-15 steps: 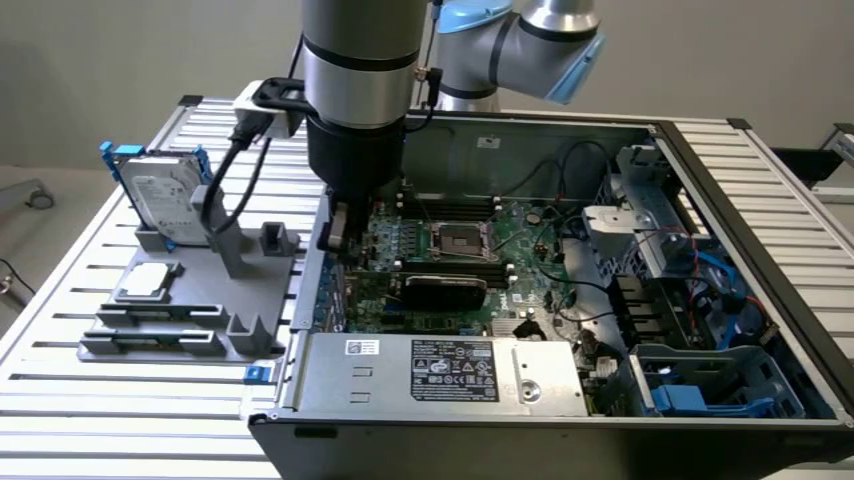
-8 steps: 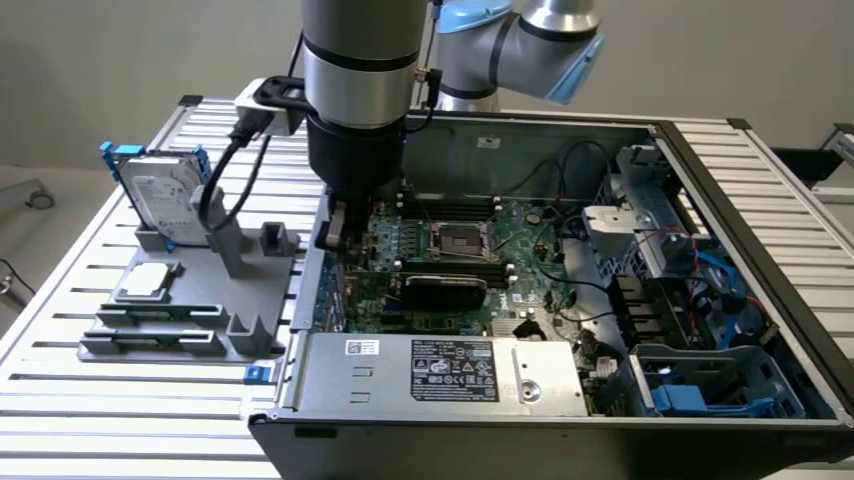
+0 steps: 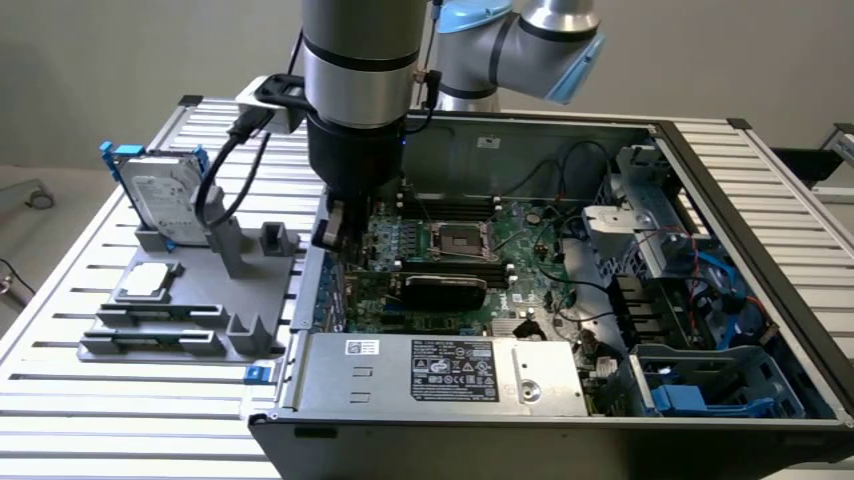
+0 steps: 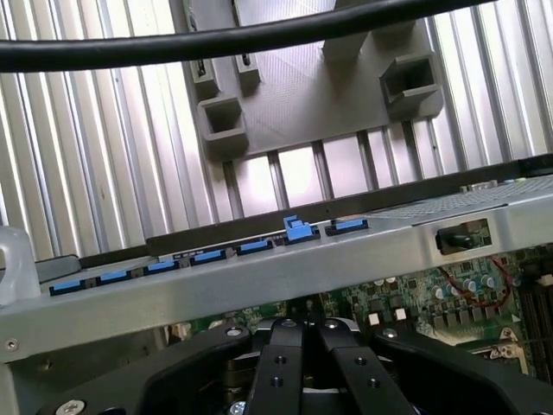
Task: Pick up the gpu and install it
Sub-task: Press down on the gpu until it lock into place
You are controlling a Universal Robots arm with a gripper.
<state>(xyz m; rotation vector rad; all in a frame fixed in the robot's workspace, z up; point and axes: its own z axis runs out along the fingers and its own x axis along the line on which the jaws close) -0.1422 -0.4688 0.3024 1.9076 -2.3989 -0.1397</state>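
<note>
The gpu point(image 3: 441, 290), a thin rectangular card with a black cooler shroud on the face turned to the near side, stands on edge inside the open dark metal computer case point(image 3: 747, 250). It runs left to right across the green motherboard point(image 3: 534, 265), just near of the square CPU socket point(image 3: 461, 238) and just far of the silver boxed power supply point(image 3: 427, 370). On the slatted aluminium table point(image 3: 160, 400) to the exterior view's left, a grey plastic holder tray point(image 3: 180, 300) carries an upright silver hard drive in a blue-edged frame point(image 3: 160, 205) and a small square silver CPU chip point(image 3: 147, 280) lying flat. The black gripper point(image 3: 334, 240) hangs inside the case's left wall, just above the card's left end (the bracket end). In the wrist view the gripper point(image 4: 300, 327) has its fingertips drawn together; whether they pinch the card's edge I cannot tell.
</note>
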